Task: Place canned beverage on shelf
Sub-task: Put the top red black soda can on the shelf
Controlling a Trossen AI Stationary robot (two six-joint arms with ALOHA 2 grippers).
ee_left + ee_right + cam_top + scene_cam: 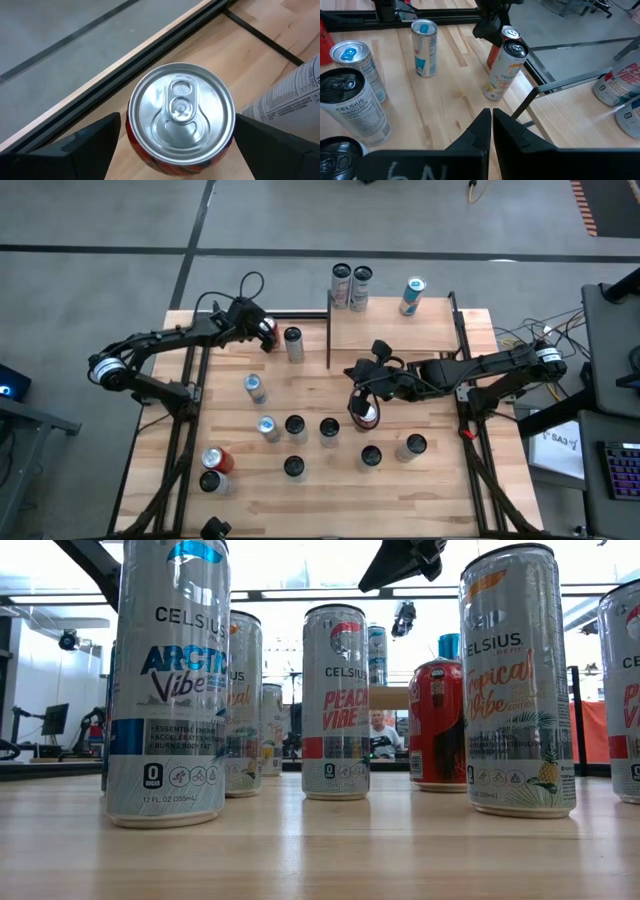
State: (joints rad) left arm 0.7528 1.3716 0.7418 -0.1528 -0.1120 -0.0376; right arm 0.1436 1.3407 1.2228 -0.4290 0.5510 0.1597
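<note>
The table (400,480) is made of pale wood planks with a fine straight grain and is edged by dark metal rails. The shelf (390,330) is a small rectangular light-wood board at the far edge, with thin black posts at its sides. On its far edge stand three slim cans (350,285), two silver ones close together and one with a teal top apart from them.

A short red can (182,117) with a round, brushed silver lid and pull tab stands near the table's far left corner, just beside a tall slim white can (293,343). The left pincer (262,332) hangs over the red can with its dark fingers (85,142) spread wide, one on each side of the can and not pressing on it. The left arm reaches in bent from the left edge.

The right arm stretches in from the right side, high over the middle of the table. The right pincer (491,122) is closed, its fingers pressed flat together and holding nothing. It seems to hover above another red can (366,416), though the arm hides most of that can.

Many more tall, glossy printed cans (295,427) stand upright on the near half of the table.
</note>
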